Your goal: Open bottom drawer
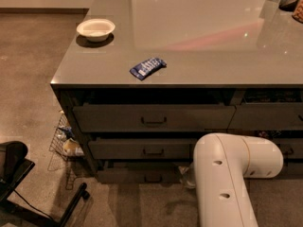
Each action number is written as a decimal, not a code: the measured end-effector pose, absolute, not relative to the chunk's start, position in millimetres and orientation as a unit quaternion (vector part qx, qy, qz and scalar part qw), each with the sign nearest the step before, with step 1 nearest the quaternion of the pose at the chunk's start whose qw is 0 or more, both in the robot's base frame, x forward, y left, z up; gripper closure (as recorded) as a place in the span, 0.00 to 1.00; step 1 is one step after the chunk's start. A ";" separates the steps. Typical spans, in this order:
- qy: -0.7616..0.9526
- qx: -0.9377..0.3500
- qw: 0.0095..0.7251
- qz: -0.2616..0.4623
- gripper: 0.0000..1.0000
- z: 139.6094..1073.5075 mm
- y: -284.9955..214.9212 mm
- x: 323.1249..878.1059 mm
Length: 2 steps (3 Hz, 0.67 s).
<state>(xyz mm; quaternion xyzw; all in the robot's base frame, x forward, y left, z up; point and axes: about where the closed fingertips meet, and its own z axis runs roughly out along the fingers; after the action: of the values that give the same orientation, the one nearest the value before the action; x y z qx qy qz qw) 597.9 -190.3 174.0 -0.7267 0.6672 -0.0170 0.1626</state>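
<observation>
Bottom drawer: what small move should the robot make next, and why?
Probably slide the gripper across to the handle of the bottom drawer. The gripper sits low beside the white arm, right of that handle, and the drawer looks partly pulled out.

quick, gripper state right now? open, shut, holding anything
Gripper: cannot be told. It sits low by the right end of the bottom drawer, mostly hidden behind the white arm.

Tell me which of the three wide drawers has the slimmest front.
The bottom drawer, just above the floor; the middle drawer and top drawer have taller fronts. The tool sits at its right end, beside the white arm.
</observation>
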 end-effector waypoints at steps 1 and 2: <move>0.667 -0.727 0.163 -0.017 1.00 175.2 -190.3 597.9; 0.667 -0.727 0.163 -0.017 1.00 176.5 -190.3 597.9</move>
<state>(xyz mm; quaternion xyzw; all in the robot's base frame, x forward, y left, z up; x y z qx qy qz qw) 597.9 -190.3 176.5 -0.7267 0.6672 -0.0170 0.1626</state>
